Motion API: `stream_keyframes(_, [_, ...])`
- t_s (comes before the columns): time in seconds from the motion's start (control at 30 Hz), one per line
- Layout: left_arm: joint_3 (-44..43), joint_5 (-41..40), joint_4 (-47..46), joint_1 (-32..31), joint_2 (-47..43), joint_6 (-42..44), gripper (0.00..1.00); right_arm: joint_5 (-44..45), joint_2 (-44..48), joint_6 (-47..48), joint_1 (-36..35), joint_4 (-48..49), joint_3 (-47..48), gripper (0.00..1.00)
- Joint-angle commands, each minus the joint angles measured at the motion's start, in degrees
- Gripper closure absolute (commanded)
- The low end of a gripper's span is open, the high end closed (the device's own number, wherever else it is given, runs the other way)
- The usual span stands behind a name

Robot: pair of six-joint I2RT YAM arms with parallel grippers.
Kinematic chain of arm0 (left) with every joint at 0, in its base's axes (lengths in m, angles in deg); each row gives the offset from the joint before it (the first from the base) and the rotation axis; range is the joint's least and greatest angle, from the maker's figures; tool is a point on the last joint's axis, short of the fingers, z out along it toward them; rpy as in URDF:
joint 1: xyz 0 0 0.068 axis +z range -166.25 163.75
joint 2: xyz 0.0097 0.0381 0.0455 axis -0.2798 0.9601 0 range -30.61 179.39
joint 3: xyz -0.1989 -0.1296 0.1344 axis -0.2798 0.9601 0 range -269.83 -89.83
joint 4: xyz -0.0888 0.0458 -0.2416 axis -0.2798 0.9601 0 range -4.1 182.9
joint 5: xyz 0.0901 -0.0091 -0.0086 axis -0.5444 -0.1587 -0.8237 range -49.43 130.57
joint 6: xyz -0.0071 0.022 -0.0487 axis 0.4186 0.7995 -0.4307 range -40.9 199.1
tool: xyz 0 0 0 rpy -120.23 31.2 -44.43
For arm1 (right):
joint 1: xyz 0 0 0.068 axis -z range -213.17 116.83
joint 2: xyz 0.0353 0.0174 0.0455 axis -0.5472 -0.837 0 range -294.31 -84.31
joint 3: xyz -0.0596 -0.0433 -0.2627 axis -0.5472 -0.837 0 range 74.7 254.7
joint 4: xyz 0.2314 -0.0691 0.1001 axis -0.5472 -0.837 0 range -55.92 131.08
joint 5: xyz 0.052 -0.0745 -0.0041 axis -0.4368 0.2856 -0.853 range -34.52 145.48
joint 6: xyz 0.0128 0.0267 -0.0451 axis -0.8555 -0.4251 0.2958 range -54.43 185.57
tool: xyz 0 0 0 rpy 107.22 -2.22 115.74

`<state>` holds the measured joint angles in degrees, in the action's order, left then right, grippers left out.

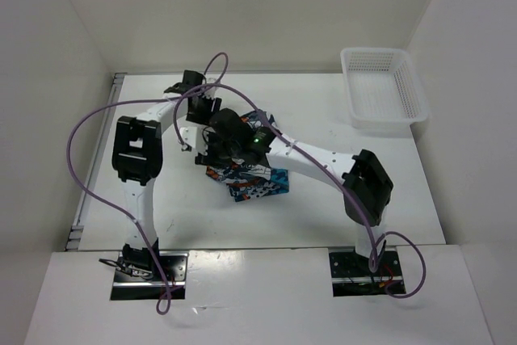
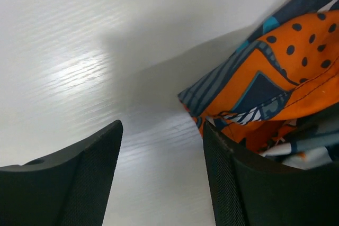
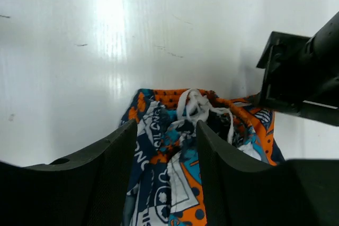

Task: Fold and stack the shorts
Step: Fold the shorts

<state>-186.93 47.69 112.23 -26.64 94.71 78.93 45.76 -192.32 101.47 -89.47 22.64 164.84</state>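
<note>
The shorts (image 1: 257, 183) lie crumpled on the white table, partly hidden under both wrists. In the right wrist view the shorts (image 3: 164, 183) show their printed fabric and a white drawstring (image 3: 196, 101). My right gripper (image 3: 166, 125) is open, high over the shorts, with fabric showing far below between its jaws. My left gripper (image 2: 162, 125) is open and empty over bare table, its right finger (image 2: 238, 183) right beside the shorts' orange edge (image 2: 275, 72). From above, the left gripper (image 1: 202, 111) is at the shorts' far left and the right gripper (image 1: 212, 151) just near of it.
A white mesh basket (image 1: 384, 86) stands at the far right of the table. The left gripper's black body (image 3: 299, 78) is just beyond the right gripper. Purple cables loop over the left arm (image 1: 137, 151).
</note>
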Motion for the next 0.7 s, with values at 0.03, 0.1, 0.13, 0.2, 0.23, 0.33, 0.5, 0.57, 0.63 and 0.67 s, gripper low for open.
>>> stream_keyframes(0.03, [-4.76, 0.00, 0.73, 1.08, -7.01, 0.16, 0.29, -4.09, 6.04, -2.49, -0.57, -4.68, -1.11, 0.45])
stream_keyframes(0.1, [-4.77, 0.00, 1.44, 1.08, -9.11, 0.16, 0.29, -0.68, 8.86, -1.81, -0.57, -4.15, -5.13, 0.45])
stream_keyframes(0.13, [-4.77, 0.79, 1.45, 1.08, -10.00, 0.16, 0.28, 0.65, 9.74, -1.28, -0.57, -3.46, -6.81, 0.45])
stream_keyframes(0.2, [-3.37, 2.02, 1.97, 1.08, -12.97, 0.16, 0.27, 1.63, 10.97, -0.74, 0.47, -2.92, -10.93, 0.45])
stream_keyframes(0.23, [-3.36, 2.81, 3.11, 1.08, -13.86, 0.16, 0.25, 1.63, 11.67, -0.74, 1.09, -2.92, -11.92, 0.44])
stream_keyframes(0.33, [-1.96, 9.39, 6.44, 1.08, -16.33, 0.16, 0.25, 1.63, 12.73, 0.30, 1.62, -2.92, -16.13, 0.36])
stream_keyframes(0.5, [2.52, 13.01, 7.69, -3.40, -16.95, 0.16, 0.24, 1.63, 12.73, 0.84, 2.15, -2.92, -20.01, 0.29])
stream_keyframes(0.57, [4.55, 13.01, 7.69, -4.01, -15.64, 0.16, 0.23, 1.63, 12.04, 0.84, 2.68, -1.79, -21.85, 0.29])
stream_keyframes(0.63, [5.08, 11.70, 6.98, -4.02, -13.62, 0.16, 0.23, 3.29, 10.54, 0.84, 4.16, -0.03, -22.91, 0.29])
stream_keyframes(0.67, [5.08, 11.69, 6.98, -4.02, -12.74, 0.16, 0.23, 3.82, 9.93, 0.84, 4.17, 0.76, -22.91, 0.29])
